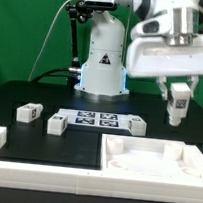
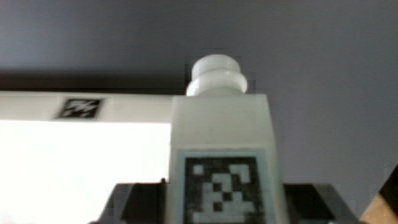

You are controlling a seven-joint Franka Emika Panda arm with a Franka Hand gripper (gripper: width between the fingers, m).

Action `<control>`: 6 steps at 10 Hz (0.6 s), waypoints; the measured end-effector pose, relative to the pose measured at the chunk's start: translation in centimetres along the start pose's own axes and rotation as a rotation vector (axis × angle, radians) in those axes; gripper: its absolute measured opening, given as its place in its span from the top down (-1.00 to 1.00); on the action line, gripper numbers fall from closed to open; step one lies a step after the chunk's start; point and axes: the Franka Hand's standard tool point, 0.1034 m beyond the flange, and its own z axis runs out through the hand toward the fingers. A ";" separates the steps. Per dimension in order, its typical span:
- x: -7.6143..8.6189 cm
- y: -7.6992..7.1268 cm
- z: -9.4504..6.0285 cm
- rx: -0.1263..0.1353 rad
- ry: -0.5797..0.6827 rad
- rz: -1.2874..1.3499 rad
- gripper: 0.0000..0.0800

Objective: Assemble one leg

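My gripper (image 1: 176, 109) is shut on a leg (image 1: 177, 103), a small white block with a black-and-white tag, and holds it in the air above the large white tray-like piece (image 1: 154, 160) at the exterior view's right. In the wrist view the held leg (image 2: 221, 130) fills the middle, its tag facing the camera and a rounded peg at its far end, with the dark fingers (image 2: 143, 200) on both sides. Other legs lie on the table: one (image 1: 29, 111) at the left, one (image 1: 56, 124) beside the marker board, one (image 1: 136, 124) at the board's right end.
The marker board (image 1: 96, 119) lies flat mid-table. A white frame rail (image 1: 43, 170) runs along the front edge and up the left side. The robot base (image 1: 101, 64) stands behind. In the wrist view a white tagged surface (image 2: 80, 108) lies below.
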 end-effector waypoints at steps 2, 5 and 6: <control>4.0 0.6 0.5 0.005 0.040 -0.052 0.27; 6.3 0.6 0.3 0.009 0.040 -0.065 0.27; 6.2 0.6 0.3 0.009 0.039 -0.065 0.27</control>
